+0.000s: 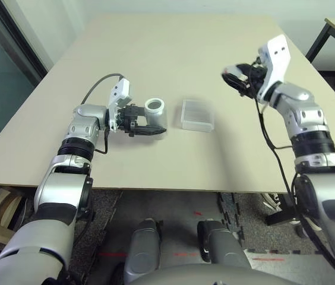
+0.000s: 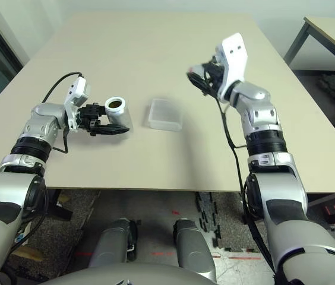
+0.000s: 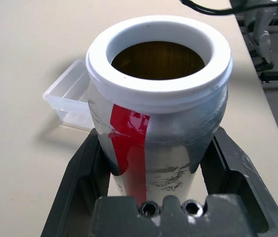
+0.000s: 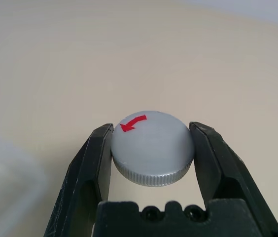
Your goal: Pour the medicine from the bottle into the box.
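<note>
**Bottle uncapped in the left claw, cap pinched in the right**

Bottle (image 1: pixel 154 113) stands upright at centre-left of the head views, just left of the box (image 1: pixel 196 114), its wide white-rimmed mouth uncovered and facing up. The left claw (image 1: pixel 149 129) comes in from the left and is pinched on the bottle's lower body, one black finger (image 3: pixel 80 182) on each side; the left wrist view shows a strip of red tape running down the silver wall and a dark brownish inside, where no separate pill can be made out. Behind the bottle in that view lies a corner of the clear box on the bench (image 1: pixel 173 53).

The box sits flat near the middle of the frame, apart from the bottle, with low see-through walls. Whether anything lies in it cannot be told.

In the upper right of the head views the right claw (image 1: pixel 234 76) is raised above the bench, well away from the box. The right wrist view shows it clamped on the round silver cap (image 4: pixel 152 147), gripped by its ribbed edge, with a red arrow on the cap's flat top.
</note>
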Available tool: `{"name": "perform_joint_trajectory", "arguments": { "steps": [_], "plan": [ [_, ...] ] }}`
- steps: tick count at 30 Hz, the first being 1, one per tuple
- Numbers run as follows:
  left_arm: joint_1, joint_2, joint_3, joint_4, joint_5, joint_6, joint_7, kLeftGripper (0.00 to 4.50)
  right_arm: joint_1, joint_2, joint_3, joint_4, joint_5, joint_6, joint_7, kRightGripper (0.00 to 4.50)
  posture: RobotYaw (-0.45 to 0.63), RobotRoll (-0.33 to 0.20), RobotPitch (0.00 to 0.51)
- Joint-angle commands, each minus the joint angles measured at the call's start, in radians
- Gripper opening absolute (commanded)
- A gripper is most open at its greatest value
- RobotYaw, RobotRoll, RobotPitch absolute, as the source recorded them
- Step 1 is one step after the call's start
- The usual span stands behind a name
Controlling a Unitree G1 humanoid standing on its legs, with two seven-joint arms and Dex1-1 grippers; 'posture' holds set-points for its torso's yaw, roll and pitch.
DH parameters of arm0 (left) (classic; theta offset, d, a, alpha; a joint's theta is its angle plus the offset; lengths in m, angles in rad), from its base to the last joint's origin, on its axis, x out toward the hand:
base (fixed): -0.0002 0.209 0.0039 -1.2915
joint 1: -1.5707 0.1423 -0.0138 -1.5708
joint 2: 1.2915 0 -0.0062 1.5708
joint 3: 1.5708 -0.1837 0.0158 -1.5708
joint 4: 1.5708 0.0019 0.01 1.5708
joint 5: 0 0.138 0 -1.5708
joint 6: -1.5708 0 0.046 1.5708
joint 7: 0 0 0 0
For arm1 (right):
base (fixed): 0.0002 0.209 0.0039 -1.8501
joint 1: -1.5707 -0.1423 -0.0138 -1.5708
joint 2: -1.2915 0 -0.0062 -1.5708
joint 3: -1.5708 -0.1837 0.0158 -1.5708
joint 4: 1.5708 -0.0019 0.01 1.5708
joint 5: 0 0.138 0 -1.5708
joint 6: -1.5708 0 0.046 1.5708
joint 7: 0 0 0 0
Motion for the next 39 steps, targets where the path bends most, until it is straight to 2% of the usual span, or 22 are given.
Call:
{"name": "perform_joint_trajectory", "arguments": {
  "steps": [1, 8, 19, 21, 23, 24, 25, 32, 35, 39],
  "plan": [
    [0.011, 0.002, 0.009, 0.002, -0.002, -0.002, 0.016, 2.8, 0.014, 0.011, -0.019, 0.068, -0.007, -0.025, -0.033, 2.58, -0.06, 0.0, 0.081],
    [0.006, 0.007, 0.013, 0.016, 0.004, -0.011, 0.042, 2.8, 0.042, 0.031, 0.025, 0.192, -0.054, -0.06, -0.035, 2.58, -0.05, 0.0, 0.082],
    [-0.004, 0.007, 0.002, 0.045, 0.028, -0.035, 0.079, 2.8, 0.025, 0.045, 0.021, 0.305, -0.078, -0.068, -0.032, 2.58, -0.05, 0.0, 0.078],
    [-0.009, 0.008, 0.0, 0.058, 0.037, -0.042, 0.099, 2.8, 0.021, 0.038, 0.023, 0.3, -0.081, -0.07, -0.025, 3.3, -0.04, 0.0, 0.076],
    [-0.017, 0.008, 0.001, 0.069, 0.049, -0.06, 0.134, 2.8, 0.015, 0.019, 0.027, 0.264, -0.086, -0.071, -0.003, 3.87, -0.04, 0.0, 0.076],
    [-0.022, 0.009, 0.002, 0.076, 0.056, -0.072, 0.154, 2.8, 0.014, 0.008, 0.029, 0.228, -0.086, -0.064, 0.016, 4.29, -0.04, 0.0, 0.076],
    [-0.025, 0.009, 0.004, 0.081, 0.06, -0.085, 0.164, 2.8, 0.015, -0.001, 0.029, 0.193, -0.082, -0.054, 0.034, 4.49, -0.04, 0.0, 0.075],
    [-0.053, 0.0, -0.002, 0.125, 0.094, -0.142, 0.25, 2.8, 0.09, -0.08, 0.053, -0.128, -0.053, 0.087, 0.206, 4.5, -0.05, 0.0, 0.071],
    [-0.085, -0.021, -0.009, 0.171, 0.127, -0.166, 0.33, 2.8, 0.15, -0.14, 0.122, -0.268, -0.086, 0.136, 0.301, 4.5, -0.06, 0.0, 0.069],
    [-0.159, -0.062, -0.029, 0.235, 0.192, -0.213, 0.493, 2.8, 0.182, -0.158, 0.138, -0.359, -0.073, 0.184, 0.336, 4.5, -0.06, 0.0, 0.068]
  ]
}}
